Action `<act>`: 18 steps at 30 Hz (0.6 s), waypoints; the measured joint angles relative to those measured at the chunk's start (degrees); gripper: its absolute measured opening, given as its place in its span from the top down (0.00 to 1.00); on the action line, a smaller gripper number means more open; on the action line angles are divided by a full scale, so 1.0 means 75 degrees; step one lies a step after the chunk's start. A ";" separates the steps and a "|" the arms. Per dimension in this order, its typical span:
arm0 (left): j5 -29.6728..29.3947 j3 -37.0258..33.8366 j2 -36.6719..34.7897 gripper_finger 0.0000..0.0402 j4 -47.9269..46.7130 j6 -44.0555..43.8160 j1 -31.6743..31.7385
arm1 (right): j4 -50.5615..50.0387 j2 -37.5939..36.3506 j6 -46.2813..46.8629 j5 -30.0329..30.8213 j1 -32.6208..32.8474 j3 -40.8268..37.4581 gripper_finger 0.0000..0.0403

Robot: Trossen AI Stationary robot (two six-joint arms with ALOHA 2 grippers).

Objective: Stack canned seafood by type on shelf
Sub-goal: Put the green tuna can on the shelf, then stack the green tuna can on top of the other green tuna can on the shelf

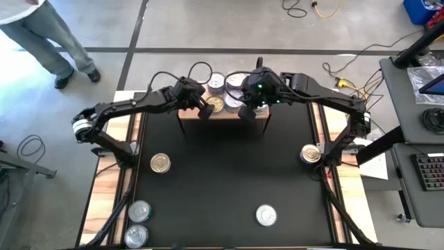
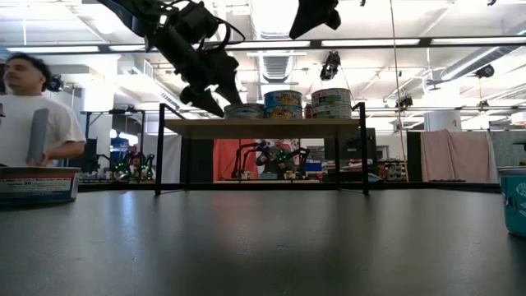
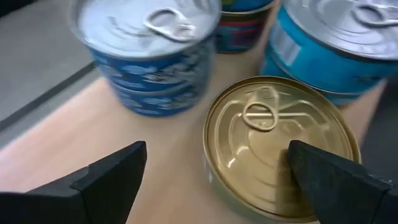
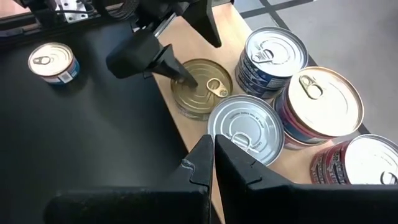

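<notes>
While the left gripper (image 1: 206, 105) hung just above the shelf (image 1: 186, 115), its two fingers (image 3: 112, 177) stood wide apart with one over the lid of a gold-lidded tin (image 3: 280, 146) and the other off to its side, and clamped on nothing. That tin lay flat on the shelf's wooden board, at the edge nearest the black mat (image 1: 222, 173), and in the right wrist view one dark fingertip of the left gripper sat right at its lid. Behind it on the shelf stood a silver-lidded tin with a dark blue label (image 3: 152, 53) and, beside that, a teal-sided tin (image 3: 329, 43). The right wrist view showed four tins (image 4: 314, 102) gathered close together on the shelf next to the gold one. The right gripper (image 1: 248, 111) hovered over the shelf too, just beside the left one, with its fingers (image 4: 202, 165) pressed together and empty. Away from the shelf, loose tins rested on the mat: one (image 1: 160, 163) out in front of the shelf's left end, one (image 1: 311, 153) off its right end, one (image 1: 266, 215) far in front of the shelf, and two (image 1: 138, 211) well off toward the mat's near left corner.
</notes>
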 joint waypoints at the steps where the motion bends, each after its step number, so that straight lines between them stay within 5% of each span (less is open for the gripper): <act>1: 0.0006 0.0000 -0.0007 0.06 -0.0020 -0.0053 -0.0037 | 0.0002 0.0000 -0.0002 0.0003 0.0025 0.0000 0.98; 7: -0.0089 -0.0017 -0.0128 0.06 -0.0089 -0.0246 -0.0088 | 0.0031 0.0007 -0.0099 0.1068 0.0293 -0.0017 0.98; 14: -0.1767 -0.0020 -0.0398 0.06 -0.0153 -0.0325 -0.0077 | 0.0073 0.0143 0.0175 0.1642 0.0995 -0.0385 0.98; 18: -0.1581 0.0105 -0.0978 0.06 -0.0647 -0.0380 -0.0118 | 0.0073 0.0142 0.0149 0.3216 0.1546 -0.0471 0.97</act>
